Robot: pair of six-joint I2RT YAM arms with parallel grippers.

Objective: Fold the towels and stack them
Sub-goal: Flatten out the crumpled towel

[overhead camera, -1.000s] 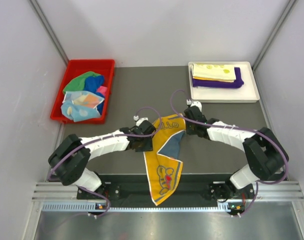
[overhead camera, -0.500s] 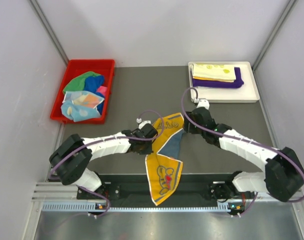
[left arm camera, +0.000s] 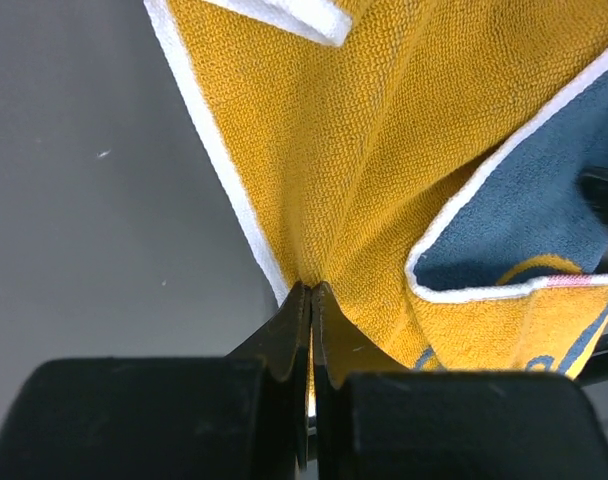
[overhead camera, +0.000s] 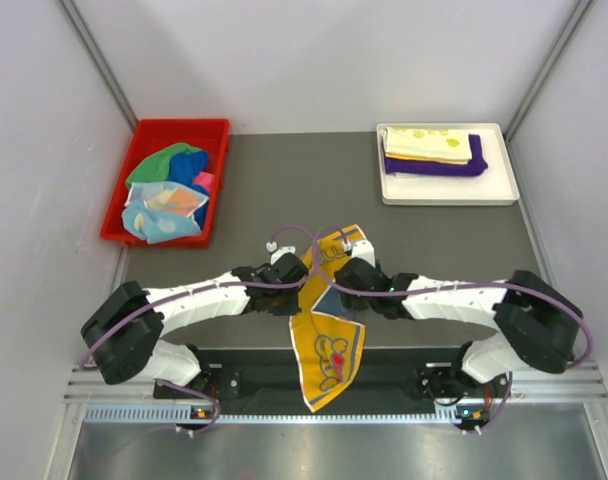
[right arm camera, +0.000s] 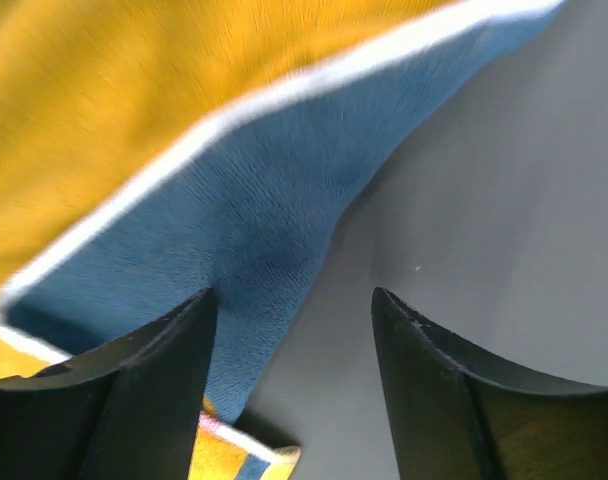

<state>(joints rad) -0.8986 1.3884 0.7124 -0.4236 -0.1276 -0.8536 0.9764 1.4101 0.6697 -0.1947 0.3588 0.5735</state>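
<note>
The left gripper (left arm camera: pixel 309 292) clamps the yellow towel (left arm camera: pixel 384 150) at its white edge, anchoring it, while the right gripper (right arm camera: pixel 294 300), jaws apart, hovers by its blue underside, probably to grasp there.

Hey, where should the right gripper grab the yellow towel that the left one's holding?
Grip the yellow towel by its blue flap, from the right: that flap lies before the open right gripper, while the left gripper pinches the opposite hem.

Mustard towel (overhead camera: pixel 329 348), white-edged, blue reverse, red bin (overhead camera: pixel 181 124), white tray (overhead camera: pixel 446 189)
</note>
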